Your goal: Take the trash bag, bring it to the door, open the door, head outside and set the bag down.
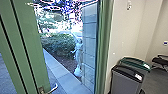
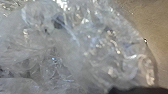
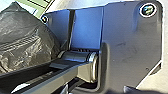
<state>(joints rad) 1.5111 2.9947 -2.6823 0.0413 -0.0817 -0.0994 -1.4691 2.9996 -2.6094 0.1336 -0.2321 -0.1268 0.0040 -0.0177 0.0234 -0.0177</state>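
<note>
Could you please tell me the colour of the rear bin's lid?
The rear bin's lid is dark green, clearest in the head view.

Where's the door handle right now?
In the head view, the door handle is low, left of centre, on the green door, at its right edge.

- Trash bag: thin, translucent plastic, crinkled, with glossy highlights; darker film with a soft sheen in the right wrist view.
- Door handle: bright, smooth metal, glossy along the lever.
- Door: green, smooth, low in sheen.
- Front waste bin: smooth, grey, plastic-looking, near matt; dark rim.
- Interior wall: pale, smooth, matt.
- Paving slabs: pale, flat, matt.
- Hedge: leafy, rough.
</note>
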